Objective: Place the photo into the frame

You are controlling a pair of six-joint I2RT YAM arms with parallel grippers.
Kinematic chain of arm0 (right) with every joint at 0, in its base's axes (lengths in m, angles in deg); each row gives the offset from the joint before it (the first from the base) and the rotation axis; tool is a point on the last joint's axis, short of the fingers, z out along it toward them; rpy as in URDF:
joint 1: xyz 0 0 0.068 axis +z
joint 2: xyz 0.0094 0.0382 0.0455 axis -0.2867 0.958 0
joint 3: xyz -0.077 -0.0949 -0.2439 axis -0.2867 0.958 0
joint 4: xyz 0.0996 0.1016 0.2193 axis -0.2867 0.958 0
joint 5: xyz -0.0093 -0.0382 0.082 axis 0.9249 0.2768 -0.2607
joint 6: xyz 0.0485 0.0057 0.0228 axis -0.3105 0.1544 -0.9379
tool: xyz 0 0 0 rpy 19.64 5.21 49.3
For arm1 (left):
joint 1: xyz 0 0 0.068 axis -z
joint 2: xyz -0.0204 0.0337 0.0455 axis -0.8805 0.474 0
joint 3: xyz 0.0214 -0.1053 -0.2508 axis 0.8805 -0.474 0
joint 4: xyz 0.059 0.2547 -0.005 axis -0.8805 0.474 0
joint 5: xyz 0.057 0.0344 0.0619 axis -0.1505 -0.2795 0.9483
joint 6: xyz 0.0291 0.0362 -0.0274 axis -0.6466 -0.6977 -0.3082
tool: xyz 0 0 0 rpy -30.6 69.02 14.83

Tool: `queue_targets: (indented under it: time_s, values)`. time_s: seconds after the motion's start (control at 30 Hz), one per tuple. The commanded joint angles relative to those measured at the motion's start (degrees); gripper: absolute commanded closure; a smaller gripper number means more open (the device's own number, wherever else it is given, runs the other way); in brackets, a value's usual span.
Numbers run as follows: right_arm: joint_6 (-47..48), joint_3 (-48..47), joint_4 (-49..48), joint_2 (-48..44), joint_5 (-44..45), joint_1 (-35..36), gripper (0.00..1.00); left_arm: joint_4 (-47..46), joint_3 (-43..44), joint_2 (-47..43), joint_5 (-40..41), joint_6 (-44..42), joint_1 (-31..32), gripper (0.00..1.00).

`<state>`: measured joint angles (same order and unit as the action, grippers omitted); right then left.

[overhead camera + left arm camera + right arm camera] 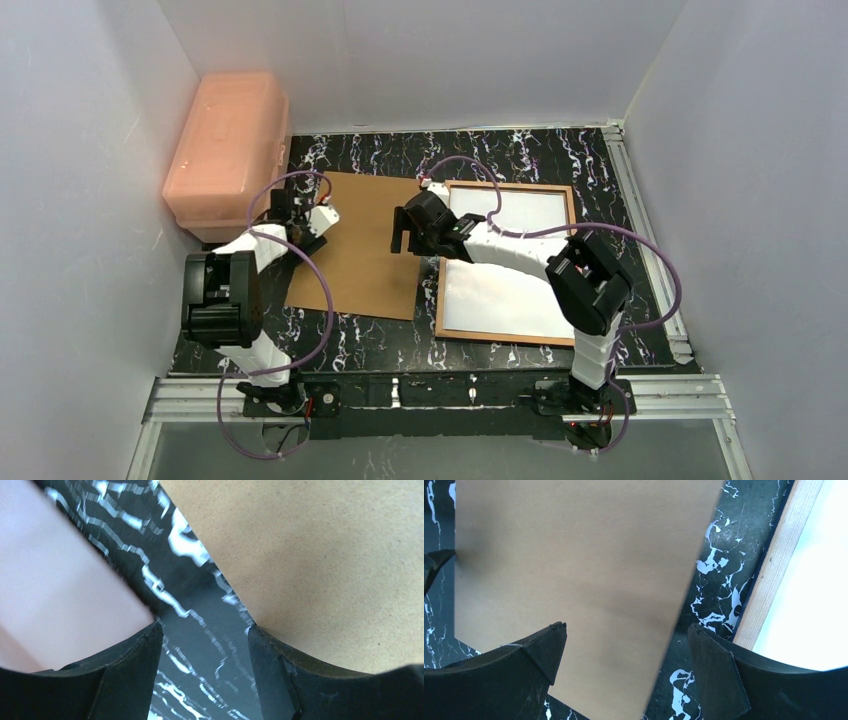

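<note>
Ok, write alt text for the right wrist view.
The right arm's open black claw hovers over the right edge of a flat plain brown backing board on a black marbled table. At far right lies a rectangular picture frame, light wood edge, bright white interior.

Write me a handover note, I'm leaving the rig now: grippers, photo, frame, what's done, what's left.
Left gripper: open, empty, over bare tabletop by the backing board's left edge.
Right gripper: open, empty, over the board's right edge.
Frame: flat, wood rear up, inside white; whether that is the photo's back, I cannot tell.
Left: confirm the photo is in, then probably fit the board.
</note>
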<state>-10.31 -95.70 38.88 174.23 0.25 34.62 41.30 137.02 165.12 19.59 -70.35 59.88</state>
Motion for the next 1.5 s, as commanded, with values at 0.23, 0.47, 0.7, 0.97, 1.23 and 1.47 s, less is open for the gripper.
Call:
queue_targets:
  time_s: [0.23, 0.47, 0.7, 0.97, 1.23, 1.47]
  values:
    - [-1.59, -12.10, 14.75, 7.61, 9.19, 0.38, 0.01, 11.73, 3.98, -1.34, -4.41, 7.68, 2.80, 0.36]
    - [-2.41, -11.56, 15.24, 8.24, 12.04, 0.27, 0.01, 23.12, 14.76, -0.81, -8.51, 14.64, -0.66, 0.34]
    - [-1.79, -9.46, 14.54, 7.43, 10.28, -2.10, 0.01, 24.97, 17.27, 1.17, -8.09, 17.81, -0.69, 0.33]
    - [-0.84, -9.48, 14.13, 6.93, 8.10, -3.37, 0.01, 24.82, 17.61, 1.82, -6.69, 18.75, -0.65, 0.34]
    - [0.46, -13.36, 13.84, 7.12, 8.93, -0.30, 0.01, 25.00, 17.52, 1.17, -6.57, 18.88, -0.67, 0.34]
    - [0.19, -14.35, 15.44, 8.29, 9.79, 0.06, 0.01, 24.56, 16.59, 0.91, -6.57, 19.30, -0.72, 0.42]
